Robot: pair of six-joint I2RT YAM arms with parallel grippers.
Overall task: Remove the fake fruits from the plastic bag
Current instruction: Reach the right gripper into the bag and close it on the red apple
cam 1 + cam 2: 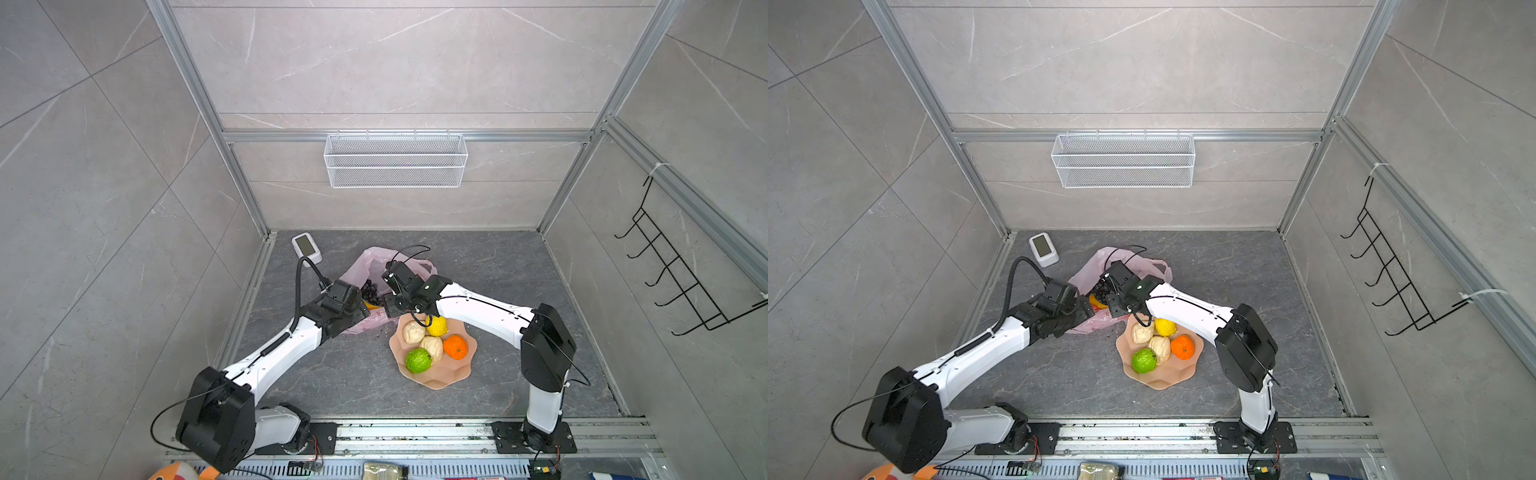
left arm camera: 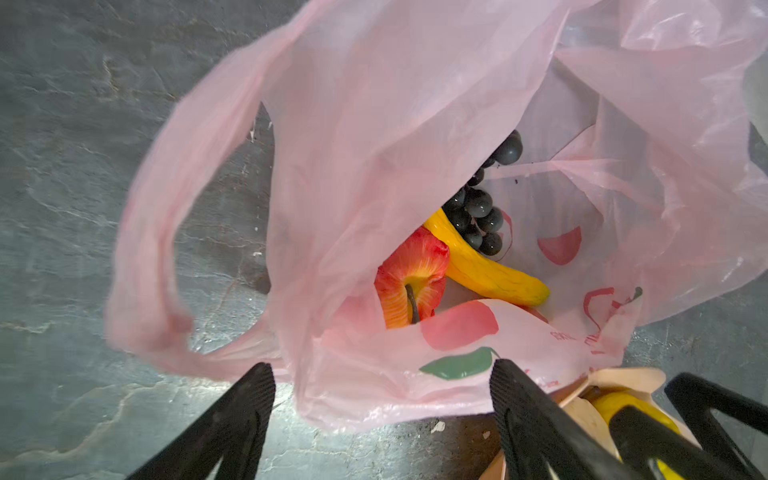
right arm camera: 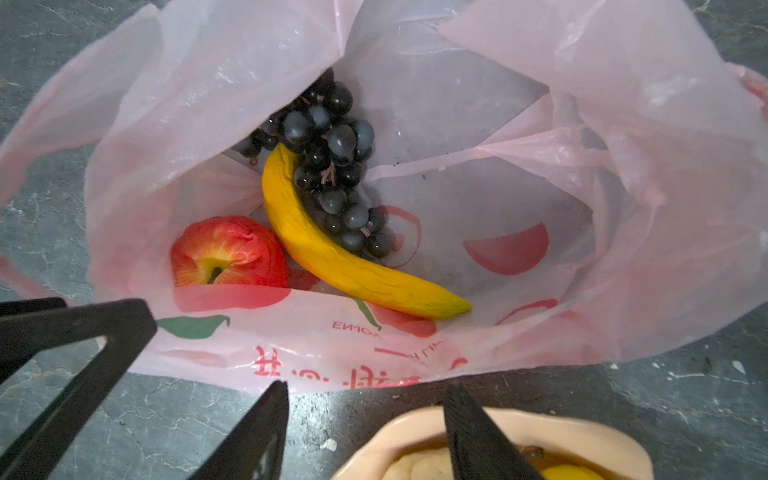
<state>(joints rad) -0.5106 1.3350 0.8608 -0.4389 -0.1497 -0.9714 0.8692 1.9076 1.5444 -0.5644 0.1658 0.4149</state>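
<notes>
Pink translucent plastic bag (image 3: 623, 104) holds red apple (image 3: 228, 249), yellow banana (image 3: 332, 262), dark grape bunch (image 3: 332, 137) (left gripper (image 2: 380, 365), right gripper (image 3: 368, 384) spread empty beside it).

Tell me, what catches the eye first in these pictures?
A pink plastic bag lies open on the dark table, with a red apple, a yellow banana and dark grapes inside. Beside it a peach plate holds five more fruits, and the left gripper and right gripper hover open at the bag's mouth.
</notes>
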